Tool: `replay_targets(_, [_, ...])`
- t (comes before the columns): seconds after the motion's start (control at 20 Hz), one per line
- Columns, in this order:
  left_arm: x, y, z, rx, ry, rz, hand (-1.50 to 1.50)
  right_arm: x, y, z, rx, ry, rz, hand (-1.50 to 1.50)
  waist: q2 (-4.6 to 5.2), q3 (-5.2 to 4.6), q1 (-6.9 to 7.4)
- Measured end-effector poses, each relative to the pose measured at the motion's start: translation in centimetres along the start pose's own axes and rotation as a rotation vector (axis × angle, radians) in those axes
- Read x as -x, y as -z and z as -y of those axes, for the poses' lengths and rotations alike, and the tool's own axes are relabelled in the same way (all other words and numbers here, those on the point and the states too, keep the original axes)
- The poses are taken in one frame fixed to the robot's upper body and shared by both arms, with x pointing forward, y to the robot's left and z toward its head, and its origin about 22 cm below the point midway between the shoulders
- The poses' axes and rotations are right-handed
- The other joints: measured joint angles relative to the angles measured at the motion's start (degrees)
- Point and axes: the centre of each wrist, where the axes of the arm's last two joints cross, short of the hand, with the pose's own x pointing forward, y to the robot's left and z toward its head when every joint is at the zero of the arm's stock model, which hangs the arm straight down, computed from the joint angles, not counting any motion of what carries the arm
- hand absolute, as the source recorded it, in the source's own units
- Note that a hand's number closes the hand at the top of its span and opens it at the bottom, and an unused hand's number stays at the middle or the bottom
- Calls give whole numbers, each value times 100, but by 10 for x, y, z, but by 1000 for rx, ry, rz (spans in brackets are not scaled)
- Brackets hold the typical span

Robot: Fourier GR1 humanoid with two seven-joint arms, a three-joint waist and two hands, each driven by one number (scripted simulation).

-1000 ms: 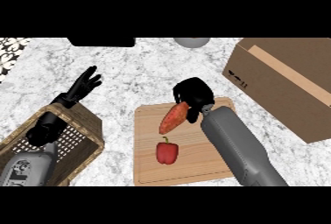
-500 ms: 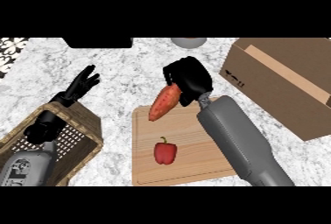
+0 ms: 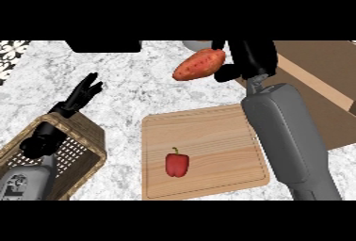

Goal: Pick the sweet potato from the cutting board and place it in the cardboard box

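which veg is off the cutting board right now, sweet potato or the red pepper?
The sweet potato: the right hand holds it up beyond the cutting board, beside the cardboard box. The red bell pepper lies on the board.

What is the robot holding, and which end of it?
The right hand holds the sweet potato by its right end. The left hand holds nothing.

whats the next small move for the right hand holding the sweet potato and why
Probably carry it rightward over the brown cardboard box. The black right hand holds the orange sweet potato off the wooden cutting board, above marble counter left of the box, so releasing now would likely miss.
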Motion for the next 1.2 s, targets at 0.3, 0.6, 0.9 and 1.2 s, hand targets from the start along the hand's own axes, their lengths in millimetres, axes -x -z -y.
replay_targets(0.3, [0, 2, -1, 8, 2, 12, 0, 45, 21, 43, 120, 33, -191, 150, 28, -1, 59])
replay_targets(0.6, [-7, 15, -1, 7, 0, 20, 0, 103, 33, 64, 137, -25, -291, 150, 45, 0, 92])
replay_targets(0.9, [-7, 12, 3, 23, 1, 22, 0, 162, 33, 75, -57, -104, -388, 150, 58, 0, 138])
replay_targets(1.2, [-9, 14, 6, 25, 6, 28, 0, 206, 28, 82, -265, -107, -447, 150, 75, 3, 182])
